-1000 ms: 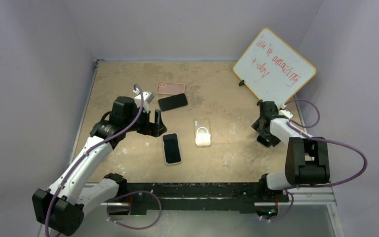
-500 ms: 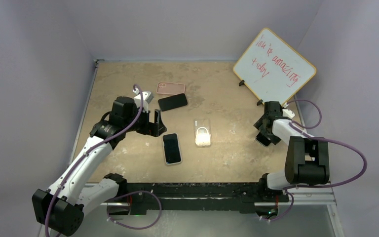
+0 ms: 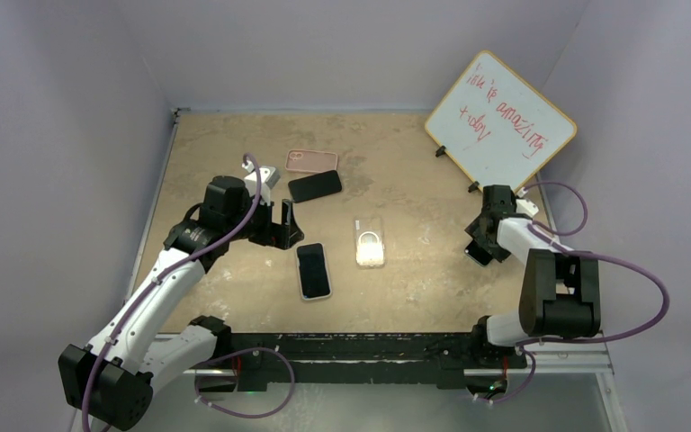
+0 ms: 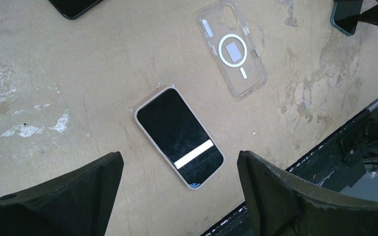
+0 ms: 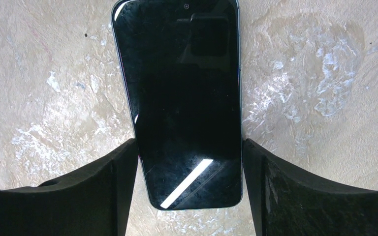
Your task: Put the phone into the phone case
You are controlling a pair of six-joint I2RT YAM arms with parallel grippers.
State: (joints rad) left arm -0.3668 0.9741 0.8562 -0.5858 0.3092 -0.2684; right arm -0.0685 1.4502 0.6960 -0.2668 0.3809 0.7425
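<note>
You're early in this one, operator: the target case has nothing in it yet. Your right gripper (image 5: 189, 147) is down over the bare phone (image 5: 182, 88), which lies flat, screen up, on the table (image 5: 325, 147) near its right edge. The fingers (image 5: 123, 172) straddle its long sides, drawn in to about its width. Whether they are truly pinching it, I cannot tell. The clear case (image 4: 232, 49) waits mid-table with nothing in it, well apart from that phone. By my reading, the grasp, the carry across and the press-in are all left to do.

Your left gripper (image 4: 178, 157) hangs with its fingers spread wide, holding nothing. Below it is a second phone (image 4: 177, 135) seated in a pale case (image 4: 139, 110), near the clear one. Farther back, a black phone (image 3: 315, 186) and a pink case (image 3: 311, 161) lie just beside each other. The pink one holds nothing.
</note>
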